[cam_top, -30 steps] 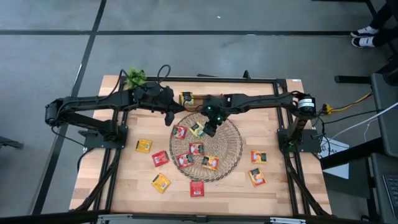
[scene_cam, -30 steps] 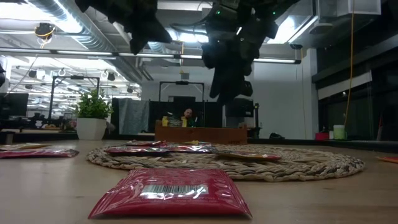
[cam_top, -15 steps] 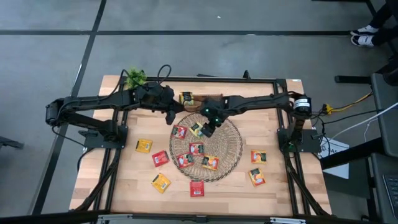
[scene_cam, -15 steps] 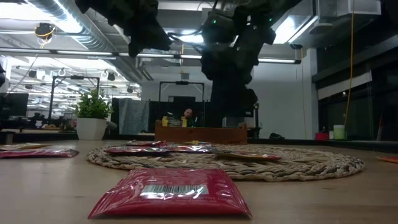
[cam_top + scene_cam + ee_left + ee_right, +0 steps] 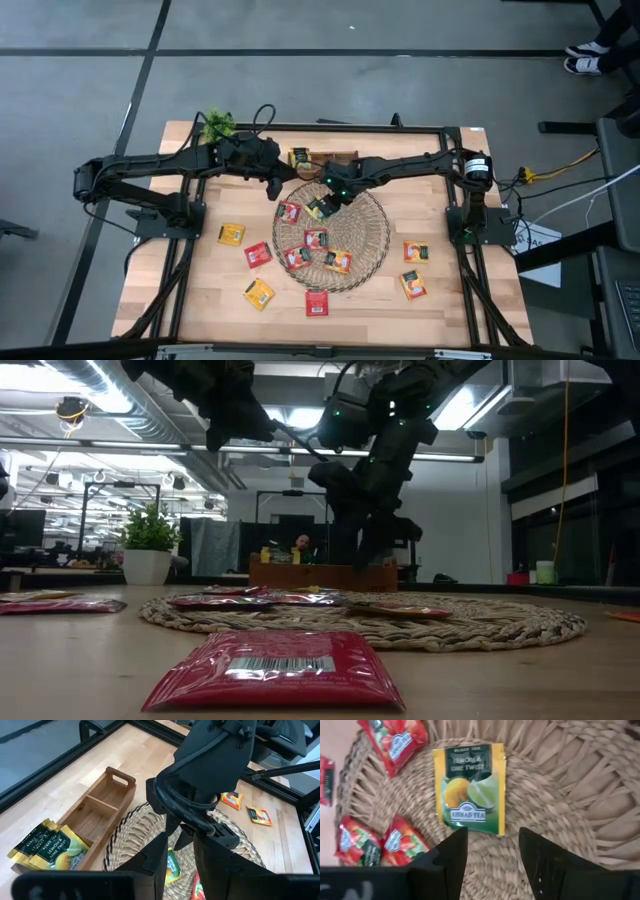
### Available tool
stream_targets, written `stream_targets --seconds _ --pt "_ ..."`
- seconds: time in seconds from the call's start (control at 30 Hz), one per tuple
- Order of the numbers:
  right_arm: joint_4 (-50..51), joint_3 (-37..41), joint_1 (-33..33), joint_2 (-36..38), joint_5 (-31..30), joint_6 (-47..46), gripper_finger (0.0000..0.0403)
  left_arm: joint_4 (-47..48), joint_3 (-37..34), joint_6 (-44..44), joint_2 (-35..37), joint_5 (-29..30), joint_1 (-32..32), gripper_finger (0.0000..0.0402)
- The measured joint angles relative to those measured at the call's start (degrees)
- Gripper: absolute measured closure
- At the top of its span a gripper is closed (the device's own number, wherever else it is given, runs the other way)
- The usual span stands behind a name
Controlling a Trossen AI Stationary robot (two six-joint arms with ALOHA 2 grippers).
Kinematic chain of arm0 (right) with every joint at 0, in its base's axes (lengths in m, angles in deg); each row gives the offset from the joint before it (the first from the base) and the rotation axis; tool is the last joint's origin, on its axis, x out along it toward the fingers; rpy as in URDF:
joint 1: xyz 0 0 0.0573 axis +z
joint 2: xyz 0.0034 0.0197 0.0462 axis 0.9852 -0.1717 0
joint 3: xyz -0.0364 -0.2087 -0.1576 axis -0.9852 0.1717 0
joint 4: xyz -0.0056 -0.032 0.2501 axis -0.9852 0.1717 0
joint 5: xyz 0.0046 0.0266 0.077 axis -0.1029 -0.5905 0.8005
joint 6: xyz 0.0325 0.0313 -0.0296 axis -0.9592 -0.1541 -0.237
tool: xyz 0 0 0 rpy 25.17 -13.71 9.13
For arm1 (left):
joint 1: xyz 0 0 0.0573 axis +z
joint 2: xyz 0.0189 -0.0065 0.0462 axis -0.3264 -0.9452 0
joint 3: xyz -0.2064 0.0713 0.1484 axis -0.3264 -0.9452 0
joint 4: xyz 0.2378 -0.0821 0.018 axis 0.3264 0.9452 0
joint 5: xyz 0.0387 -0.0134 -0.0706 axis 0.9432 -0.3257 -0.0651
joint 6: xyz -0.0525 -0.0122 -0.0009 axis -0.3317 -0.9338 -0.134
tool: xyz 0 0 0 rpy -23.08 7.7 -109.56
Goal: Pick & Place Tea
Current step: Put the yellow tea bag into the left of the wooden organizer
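**Right gripper poised over lemon-lime sachet**

An open-plan room with ceiling ducts lies beyond the wooden table. The round wicker mat sits centrally. Right gripper, jaws apart and empty, hovers over the mat's eleven o'clock; the yellow lemon-lime sachet lies flat just ahead. Left gripper waits nearby, seemingly part-open.

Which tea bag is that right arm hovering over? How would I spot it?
Find the round wicker mat mid-table. Near its far edge, under the right tool, lies one sachet. It is yellow and green with a lemon and lime picture; its nearest neighbours are red.
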Motion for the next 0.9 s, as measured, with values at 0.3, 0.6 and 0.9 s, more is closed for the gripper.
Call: stream_targets --seconds 0.3,0.6,0.9 --pt "-0.3 0.02 0.3 -2.11 0.27 0.02 0.0226 0.03 0.0 0.02 0.0 0.17 0.0 0.0312" --pt "-0.31 0.02 0.68 -4.56 1.13 0.26 0.0226 0.21 0.0 0.92 0.0 0.28 0.0 0.031" --pt "-0.41 -0.11 0.72 -5.38 1.34 1.35 0.0227 0.07 0.02 0.97 0.0 0.44 0.01 0.0308"
